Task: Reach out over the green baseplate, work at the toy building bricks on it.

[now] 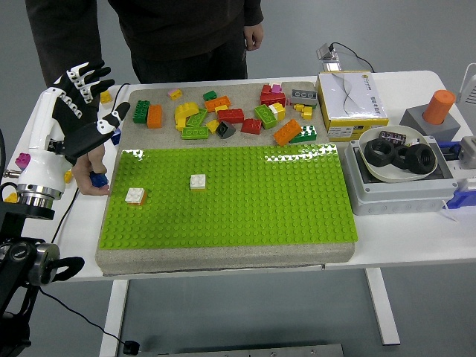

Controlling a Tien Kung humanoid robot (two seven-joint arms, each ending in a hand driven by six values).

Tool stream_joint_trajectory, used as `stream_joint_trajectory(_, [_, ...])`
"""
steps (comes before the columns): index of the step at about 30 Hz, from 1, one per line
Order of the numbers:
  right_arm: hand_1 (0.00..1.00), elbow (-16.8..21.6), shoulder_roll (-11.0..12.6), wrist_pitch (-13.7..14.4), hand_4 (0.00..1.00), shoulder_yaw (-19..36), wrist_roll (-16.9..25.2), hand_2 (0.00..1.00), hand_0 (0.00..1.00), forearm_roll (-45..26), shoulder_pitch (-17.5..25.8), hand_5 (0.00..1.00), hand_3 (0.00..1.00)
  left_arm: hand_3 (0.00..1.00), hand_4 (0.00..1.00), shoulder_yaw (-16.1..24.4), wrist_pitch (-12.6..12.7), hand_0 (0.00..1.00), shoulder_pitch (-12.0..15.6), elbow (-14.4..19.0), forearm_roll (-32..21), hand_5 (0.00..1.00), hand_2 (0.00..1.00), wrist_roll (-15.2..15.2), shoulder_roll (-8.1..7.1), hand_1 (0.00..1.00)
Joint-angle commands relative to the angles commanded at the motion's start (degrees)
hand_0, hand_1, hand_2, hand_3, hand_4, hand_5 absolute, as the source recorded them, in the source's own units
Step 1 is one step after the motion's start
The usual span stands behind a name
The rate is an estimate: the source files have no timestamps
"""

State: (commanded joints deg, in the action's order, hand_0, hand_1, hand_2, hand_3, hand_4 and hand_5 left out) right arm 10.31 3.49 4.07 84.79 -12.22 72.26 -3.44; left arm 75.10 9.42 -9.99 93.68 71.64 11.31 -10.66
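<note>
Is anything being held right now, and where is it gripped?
The left hand is open, holding nothing. The person's hand pinches a blue brick in its fingertips.

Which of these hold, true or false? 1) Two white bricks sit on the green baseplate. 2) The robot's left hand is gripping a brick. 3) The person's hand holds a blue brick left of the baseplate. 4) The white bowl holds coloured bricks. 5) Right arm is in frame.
1) True: two white bricks sit apart on the green baseplate.
2) False: the left hand is raised with fingers spread, holding nothing.
3) True: the person's hand holds a blue brick on the table.
4) False: the white bowl holds black nuts.
5) False: no right arm shows.
</note>
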Motion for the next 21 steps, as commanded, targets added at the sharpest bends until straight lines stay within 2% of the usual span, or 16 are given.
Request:
stream_joint_trajectory(1, [0.567, 0.00, -0.10, -0.06, 0.626, -0.17, 0.03, 0.621, 0.544, -0.01, -0.08, 0.788, 0.633, 0.772, 0.817, -0.64, 0.20, 0.836, -0.09, -0.21, 0.12, 0.012, 0.742, 0.13, -0.01, 0.744])
stream_joint_trajectory(2, [0.566, 0.00, -0.18, -0.12, 0.625, -0.41, 0.11, 0.622, 0.543, -0.08, -0.19, 0.785, 0.633, 0.723, 0.712, -1.31, 0.48, 0.840, -0.01, -0.47, 0.18, 0.051, 0.740, 0.35, -0.15, 0.749])
stream_joint_trajectory(7, [0.566, 0.00, -0.76, -0.87, 0.625, -1.10, 0.56, 0.622, 0.543, 0.22, -0.67, 0.785, 0.633, 0.723, 0.712, -4.57, 1.43, 0.840, 1.58, -1.83, 1.66, 0.051, 0.740, 0.85, -1.46, 0.749])
stream_joint_trajectory(8, [0.569, 0.00, -0.91, -1.07, 0.626, -1.27, 0.62, 0.628, 0.543, 0.10, -0.70, 0.781, 0.635, 0.679, 0.656, -5.26, 1.59, 0.847, 1.92, -2.20, 2.45, 0.061, 0.743, 0.86, -1.47, 0.761])
stream_joint_trajectory(13, [0.569, 0.00, -1.25, -1.48, 0.626, -2.15, 0.77, 0.628, 0.543, -1.12, -0.58, 0.781, 0.635, 0.679, 0.656, -7.87, 2.24, 0.847, 2.97, -3.69, 4.69, 0.061, 0.743, 1.24, -0.22, 0.761])
stream_joint_trajectory(14, [0.568, 0.00, -1.27, -1.49, 0.627, -2.17, 0.78, 0.627, 0.544, -1.18, -0.60, 0.777, 0.635, 0.660, 0.631, -8.37, 2.29, 0.841, 3.09, -3.95, 4.84, 0.047, 0.743, 1.31, 0.00, 0.760])
stream_joint_trajectory(21, [0.568, 0.00, -1.22, -1.27, 0.627, -2.02, 0.87, 0.625, 0.543, -1.06, -0.87, 0.778, 0.635, 0.651, 0.632, -9.38, 2.42, 0.841, 3.15, -5.52, 6.40, 0.044, 0.742, 0.87, 0.02, 0.760])
